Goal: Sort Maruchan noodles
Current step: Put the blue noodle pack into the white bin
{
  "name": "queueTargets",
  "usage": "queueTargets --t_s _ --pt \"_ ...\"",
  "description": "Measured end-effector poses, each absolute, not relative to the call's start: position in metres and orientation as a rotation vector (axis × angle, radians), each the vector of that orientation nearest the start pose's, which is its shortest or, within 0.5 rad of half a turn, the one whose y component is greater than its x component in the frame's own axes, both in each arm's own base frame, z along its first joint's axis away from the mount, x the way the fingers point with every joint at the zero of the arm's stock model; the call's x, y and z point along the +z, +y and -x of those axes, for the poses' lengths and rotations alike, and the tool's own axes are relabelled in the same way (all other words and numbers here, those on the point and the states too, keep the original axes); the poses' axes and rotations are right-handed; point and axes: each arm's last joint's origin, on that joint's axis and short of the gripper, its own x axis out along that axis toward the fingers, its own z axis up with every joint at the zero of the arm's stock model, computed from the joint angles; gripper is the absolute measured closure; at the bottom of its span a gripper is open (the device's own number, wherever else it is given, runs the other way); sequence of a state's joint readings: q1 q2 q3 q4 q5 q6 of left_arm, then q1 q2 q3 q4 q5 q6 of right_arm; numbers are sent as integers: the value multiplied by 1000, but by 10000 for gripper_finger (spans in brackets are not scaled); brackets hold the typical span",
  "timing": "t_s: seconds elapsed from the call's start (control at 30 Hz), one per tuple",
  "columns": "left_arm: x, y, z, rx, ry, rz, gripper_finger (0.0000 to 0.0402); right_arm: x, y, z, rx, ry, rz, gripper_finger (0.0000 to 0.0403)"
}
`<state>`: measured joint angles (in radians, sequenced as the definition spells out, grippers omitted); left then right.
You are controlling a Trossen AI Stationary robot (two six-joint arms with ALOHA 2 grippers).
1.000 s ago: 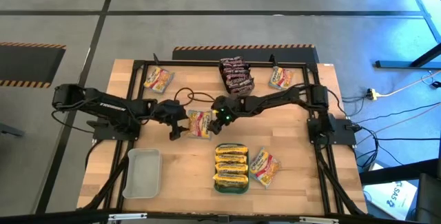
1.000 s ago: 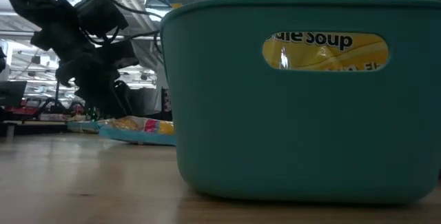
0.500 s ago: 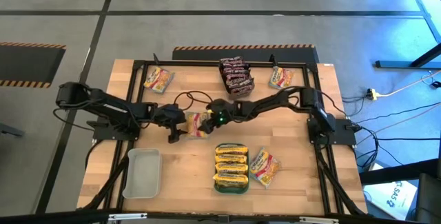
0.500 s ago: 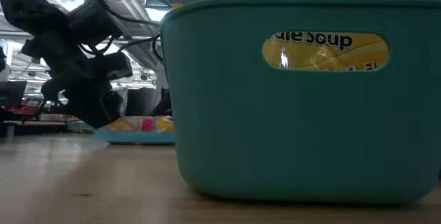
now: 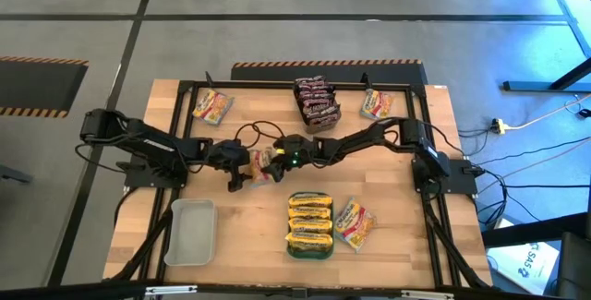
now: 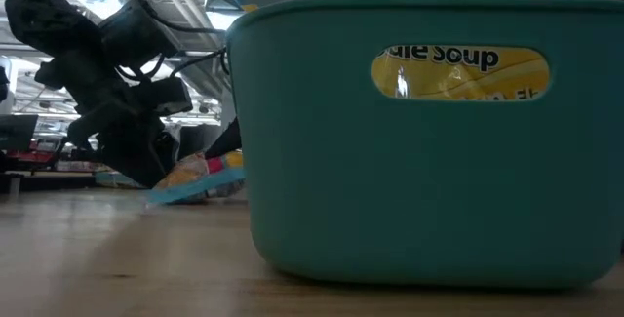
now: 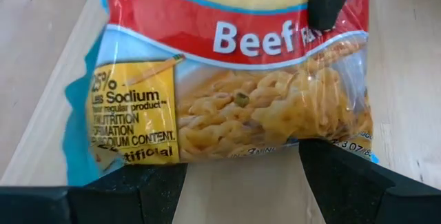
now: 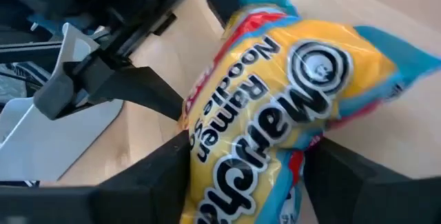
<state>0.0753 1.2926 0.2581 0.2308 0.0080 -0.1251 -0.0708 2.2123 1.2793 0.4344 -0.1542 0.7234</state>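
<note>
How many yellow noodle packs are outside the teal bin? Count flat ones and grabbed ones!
Flat on the table: 3 yellow packets
Tilted up in the right gripper: 1 yellow packet
Total: 4

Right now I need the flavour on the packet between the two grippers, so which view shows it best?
The left wrist view: the yellow packet fills it, with "Beef" readable. The right wrist view shows its "Maruchan" part, between that gripper's fingers. The high view shows a small packet between both grippers. The low view shows only a tilted edge.
</note>
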Motion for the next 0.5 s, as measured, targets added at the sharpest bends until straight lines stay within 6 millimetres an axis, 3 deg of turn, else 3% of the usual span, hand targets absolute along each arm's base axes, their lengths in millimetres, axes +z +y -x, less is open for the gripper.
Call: queueTargets --t_s 0.23,0.5 --pt "108 14 -191 126 791 186 129 110 -28 -457 -82 495 -686 250" --pt "121 11 -180 92 869 264 129 117 -27 -454 -40 533 -597 289"
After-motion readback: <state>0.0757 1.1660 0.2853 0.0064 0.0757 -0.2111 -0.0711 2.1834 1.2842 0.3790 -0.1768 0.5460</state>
